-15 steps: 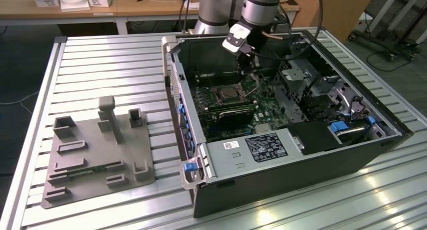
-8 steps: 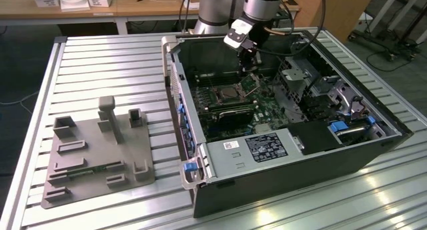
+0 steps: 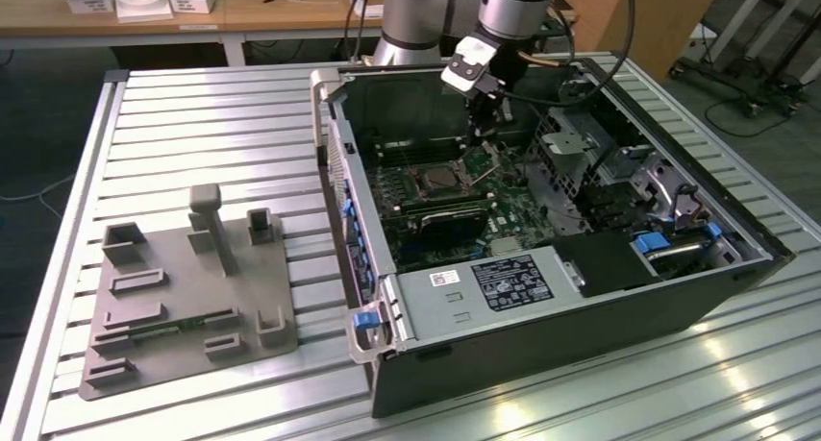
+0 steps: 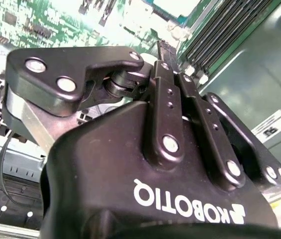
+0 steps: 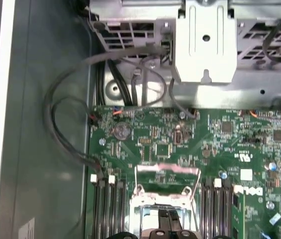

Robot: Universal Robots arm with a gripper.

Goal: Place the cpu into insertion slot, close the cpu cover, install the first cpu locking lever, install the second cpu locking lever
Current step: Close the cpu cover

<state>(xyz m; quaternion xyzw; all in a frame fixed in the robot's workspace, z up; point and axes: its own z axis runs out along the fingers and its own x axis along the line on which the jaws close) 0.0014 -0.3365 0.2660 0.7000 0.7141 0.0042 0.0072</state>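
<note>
My gripper [image 3: 485,143] reaches down into the open computer case, just above the exterior view's right side of the processor socket [image 3: 436,182]. In both wrist views its fingertips [image 5: 163,222] stand pressed close together, shut, and nothing shows between them. The cpu cover [image 5: 167,171] is a thin silvery frame around the socket, right in front of the fingertips. Thin wire levers [image 5: 137,180] run along its sides. I cannot tell whether the cpu lies inside the frame, where the centre looks pale.
The case [image 3: 552,326] lies on a slatted metal table [image 3: 206,124]. Memory slots [image 5: 108,209] flank the socket. Loose cables [image 5: 65,134] and a metal drive cage [image 5: 205,45] sit beyond it. A grey parts fixture [image 3: 192,297] stands at the exterior view's left.
</note>
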